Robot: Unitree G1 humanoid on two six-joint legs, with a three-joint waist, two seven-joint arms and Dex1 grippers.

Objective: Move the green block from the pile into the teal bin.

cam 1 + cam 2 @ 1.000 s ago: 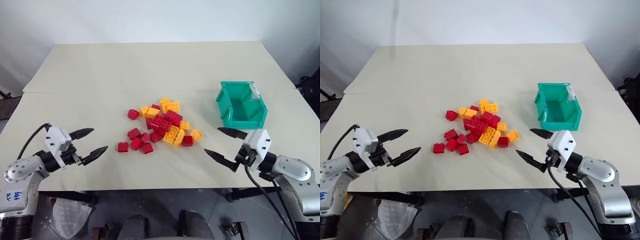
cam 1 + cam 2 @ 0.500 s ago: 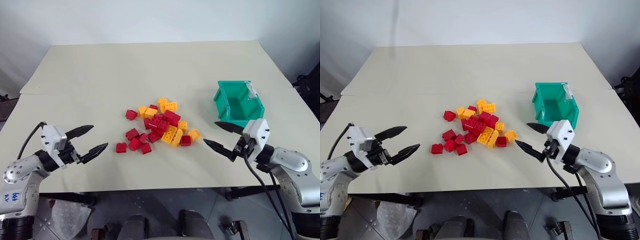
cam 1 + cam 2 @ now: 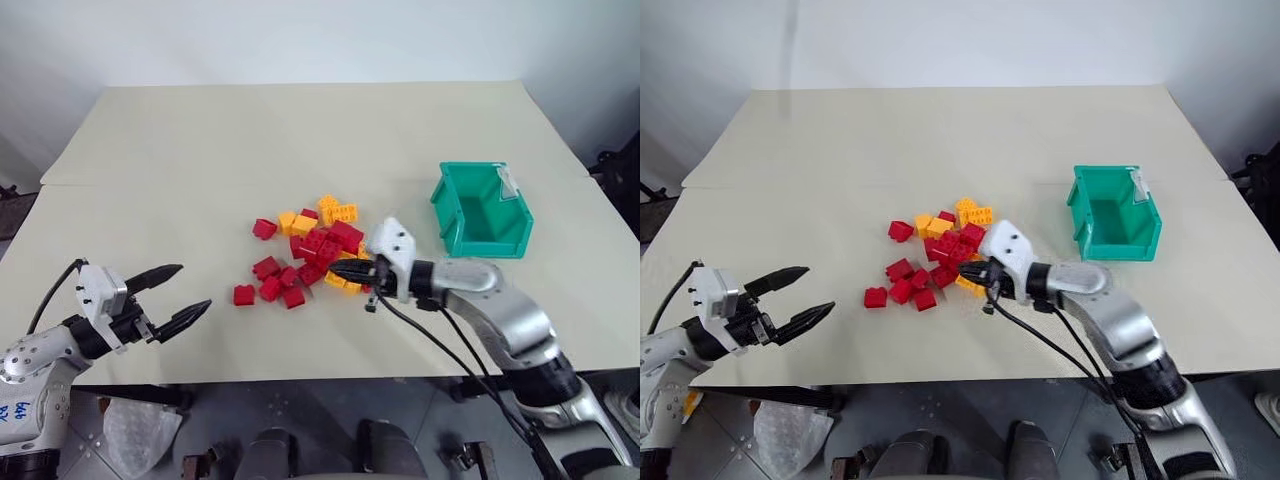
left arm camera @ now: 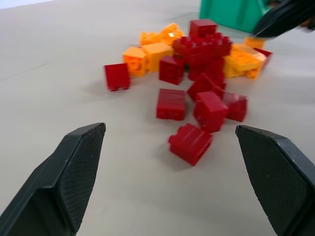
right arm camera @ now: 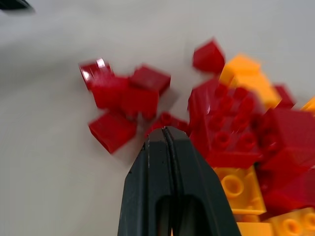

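While its fingers are pressed together, the right gripper [image 3: 338,268] noses into the pile [image 3: 318,250], teal bin [image 3: 484,210] behind; left gripper [image 3: 170,298] gapes wide, well apart

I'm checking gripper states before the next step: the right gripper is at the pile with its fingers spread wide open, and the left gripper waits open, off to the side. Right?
Not quite. The right gripper is at the pile, but its fingers are pressed shut, empty, as the right wrist view shows. The left gripper does wait open, off to the side.
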